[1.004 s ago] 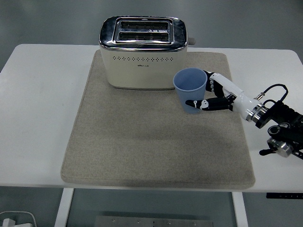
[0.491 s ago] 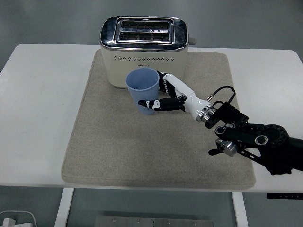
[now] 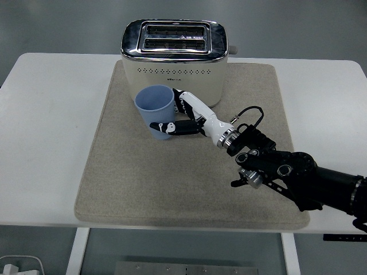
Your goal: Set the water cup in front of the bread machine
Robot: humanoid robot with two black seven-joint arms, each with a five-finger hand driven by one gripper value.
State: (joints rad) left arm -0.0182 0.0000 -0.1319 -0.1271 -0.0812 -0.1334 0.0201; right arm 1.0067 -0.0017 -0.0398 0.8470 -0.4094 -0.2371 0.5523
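A light blue water cup (image 3: 153,106) stands upright, mouth up, over the beige mat just in front of the cream and chrome bread machine (image 3: 173,63), near its left half. My right hand (image 3: 182,117) is shut on the cup from its right side, thumb at the front and fingers behind. I cannot tell whether the cup's base touches the mat. The right arm (image 3: 287,172) reaches in from the lower right. The left arm is out of view.
A beige mat (image 3: 189,183) covers the middle of the white table (image 3: 51,143). The bread machine stands at the mat's far edge, close behind the cup. A cable loops off my right wrist (image 3: 248,113).
My right hand has carried the cup leftwards, from the bread machine's right front corner to in front of its left half. The arm has stretched further in over the mat.
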